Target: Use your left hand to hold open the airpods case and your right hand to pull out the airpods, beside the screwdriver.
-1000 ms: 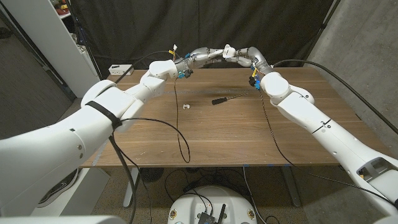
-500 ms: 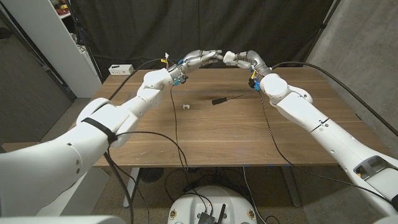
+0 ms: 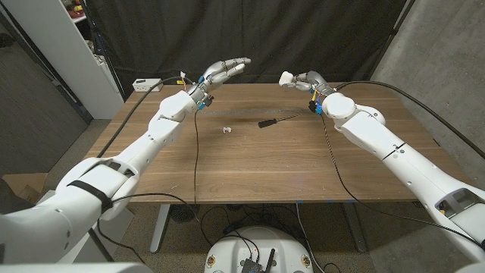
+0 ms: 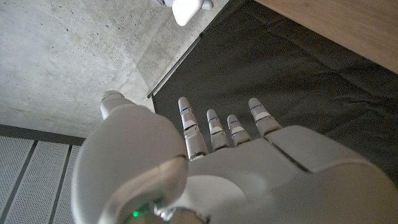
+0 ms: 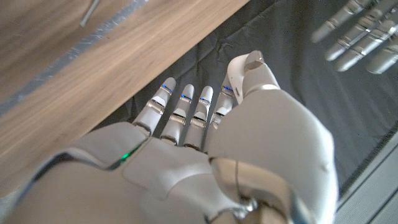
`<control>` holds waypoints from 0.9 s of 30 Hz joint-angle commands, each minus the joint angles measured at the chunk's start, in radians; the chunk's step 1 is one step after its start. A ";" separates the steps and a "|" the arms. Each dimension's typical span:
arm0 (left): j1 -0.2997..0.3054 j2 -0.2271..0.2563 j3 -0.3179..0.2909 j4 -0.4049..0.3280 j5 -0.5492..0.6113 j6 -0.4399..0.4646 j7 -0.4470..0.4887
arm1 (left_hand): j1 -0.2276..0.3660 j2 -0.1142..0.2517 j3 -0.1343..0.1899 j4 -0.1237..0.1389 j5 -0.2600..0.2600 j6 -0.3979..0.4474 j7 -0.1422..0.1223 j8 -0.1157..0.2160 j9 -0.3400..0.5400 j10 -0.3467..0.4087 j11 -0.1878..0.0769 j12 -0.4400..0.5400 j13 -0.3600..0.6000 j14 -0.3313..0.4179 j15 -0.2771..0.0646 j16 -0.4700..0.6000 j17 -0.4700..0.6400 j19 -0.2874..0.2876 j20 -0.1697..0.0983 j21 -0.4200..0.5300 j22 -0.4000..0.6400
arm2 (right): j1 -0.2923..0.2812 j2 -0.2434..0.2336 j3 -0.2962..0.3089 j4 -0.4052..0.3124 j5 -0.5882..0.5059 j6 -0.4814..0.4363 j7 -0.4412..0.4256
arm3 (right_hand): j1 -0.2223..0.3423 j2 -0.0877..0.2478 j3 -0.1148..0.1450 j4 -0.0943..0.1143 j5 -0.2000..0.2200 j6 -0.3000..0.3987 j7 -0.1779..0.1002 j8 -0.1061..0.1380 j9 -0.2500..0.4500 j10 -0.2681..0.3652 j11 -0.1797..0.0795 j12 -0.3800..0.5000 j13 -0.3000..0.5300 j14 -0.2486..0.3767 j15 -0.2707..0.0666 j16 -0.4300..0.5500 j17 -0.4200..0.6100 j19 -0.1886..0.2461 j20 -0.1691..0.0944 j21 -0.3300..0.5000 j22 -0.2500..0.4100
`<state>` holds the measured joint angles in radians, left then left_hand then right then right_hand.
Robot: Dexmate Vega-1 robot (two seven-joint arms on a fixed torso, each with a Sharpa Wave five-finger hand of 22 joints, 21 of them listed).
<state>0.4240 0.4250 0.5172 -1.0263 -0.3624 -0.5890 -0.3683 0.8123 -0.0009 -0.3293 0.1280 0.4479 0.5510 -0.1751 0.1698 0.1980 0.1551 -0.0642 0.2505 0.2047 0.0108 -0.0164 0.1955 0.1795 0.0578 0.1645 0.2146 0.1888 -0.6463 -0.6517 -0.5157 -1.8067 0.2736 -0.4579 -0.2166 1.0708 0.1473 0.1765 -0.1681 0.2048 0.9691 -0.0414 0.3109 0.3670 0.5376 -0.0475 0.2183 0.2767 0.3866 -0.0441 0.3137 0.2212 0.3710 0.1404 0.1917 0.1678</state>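
Two robot hands hang raised over the far edge of the surface (image 3: pixel 250 167), facing each other with a gap between them. That looks like the posture of a handover or a shared grip just parted, not of work on the wood below.

The left robot hand (image 3: pixel 223 70) is wide open. Its fingers are stretched out and a little apart, pointing toward the other hand, and nothing is in them or against them. Its own wrist view shows the same: straight fingers against the dark curtain.

The right robot hand (image 3: pixel 299 78) has its fingers curled in. At their tips, on the side nearest the left robot hand, sits a small white rounded thing that I take to be the airpods case (image 3: pixel 286 77). So the case is up in the air with the right hand, not in the left as the task asks. I cannot tell whether its lid is open.

Below and nearer the robot than both hands, the screwdriver (image 3: pixel 274 120) lies on the wood with its black handle toward the left hand's side. Near that handle, apart from it, lies a small white piece (image 3: pixel 226 130), probably an airpod, though it is too small to be sure. Neither hand touches these two.

As I judge it, the case would need to pass back to the left robot hand before any further pulling.
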 commanded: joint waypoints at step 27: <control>0.142 0.191 -0.008 -0.392 0.482 0.198 0.532 | -0.027 0.030 0.010 0.011 -0.021 -0.133 -0.043 0.008 -0.001 -0.066 -0.009 -0.030 0.003 -0.065 -0.017 -0.020 -0.003 -0.035 -0.007 -0.017 -0.004 | 0.193 -0.186 -0.367 -0.107 -0.229 -0.466 0.248 | -0.088 0.024 0.073 0.090 0.025 0.001 -0.059 0.048 0.233 -0.059 -0.018 -0.001 0.017 -0.020 -0.080 -0.025 0.008 -0.006 -0.054 0.000 0.001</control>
<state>0.5603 0.5911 0.5031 -1.3902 0.0360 -0.4249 0.0858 0.7913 0.0201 -0.3209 0.1364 0.4286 0.4188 -0.2210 0.1703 0.1952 0.0909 -0.0713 0.2244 0.2048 -0.0397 -0.0339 0.1807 0.1767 0.0286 0.1534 0.2017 0.1859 -0.5462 -0.8085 -0.7235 -1.8927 0.1922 -0.7989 -0.0547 0.9821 0.1777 0.1623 -0.1539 0.2259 0.9328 -0.0776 0.3109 0.3685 0.4765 -0.0572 0.2100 0.2905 0.3610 -0.0428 0.2913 0.2274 0.3627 0.0960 0.1917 0.1679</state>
